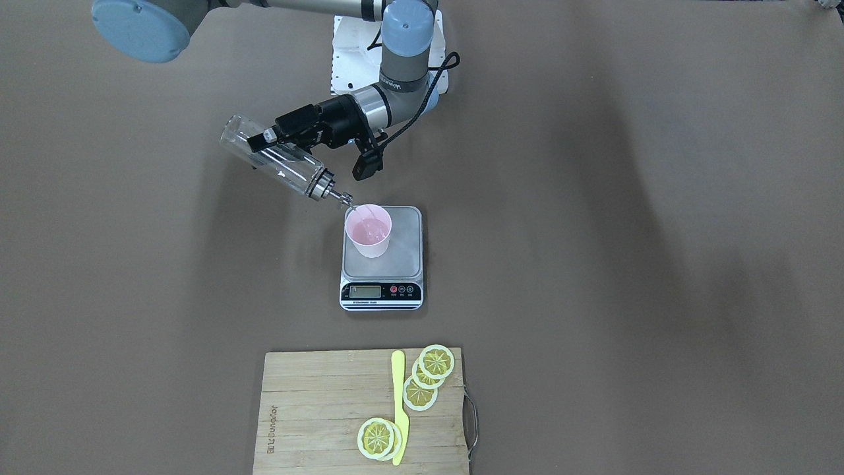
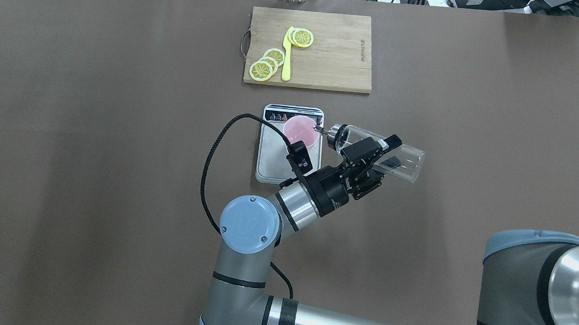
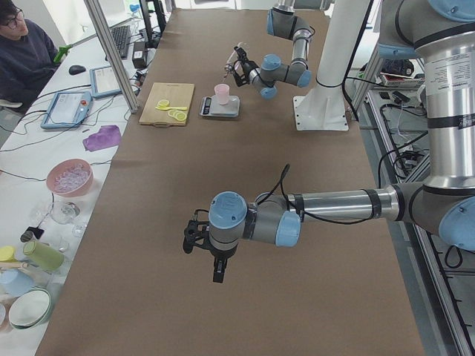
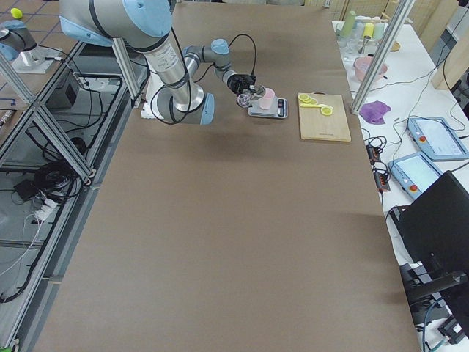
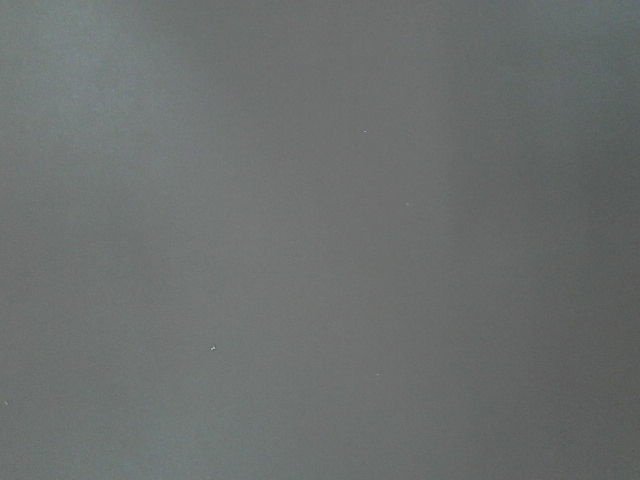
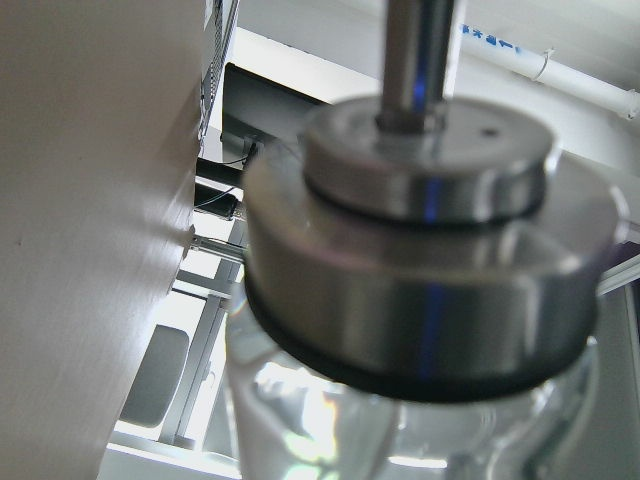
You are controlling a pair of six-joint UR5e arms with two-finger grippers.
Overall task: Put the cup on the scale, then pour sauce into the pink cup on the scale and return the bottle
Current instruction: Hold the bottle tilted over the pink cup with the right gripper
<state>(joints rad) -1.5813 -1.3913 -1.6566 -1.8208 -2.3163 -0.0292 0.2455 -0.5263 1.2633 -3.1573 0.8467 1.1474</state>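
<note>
**Pour under way; return of bottle outstanding**

The left gripper (image 3: 194, 239) hangs over bare desk toward the robot's left end, well apart from the work. It shows only in the side view, so I cannot tell whether its fingers are apart or together.

The scale (image 2: 274, 161) sits mid-desk, on the robot's side of the cutting board (image 2: 337, 59), which lies at the far edge.

The cup (image 2: 300, 131) stands upright on the scale's plate, at the far right corner beside the display strip. Step one is judged complete.

The bottle (image 2: 404, 158) is held nearly level and tipped spout-down, with its metal spout (image 2: 322, 130) at the cup's right rim. The glass looks clear. Flow cannot be confirmed.

The right gripper (image 2: 391, 151) is clamped across the bottle's body.

Remaining, in my judgement: finish pouring, right the bottle and set it back on the desk.
</note>
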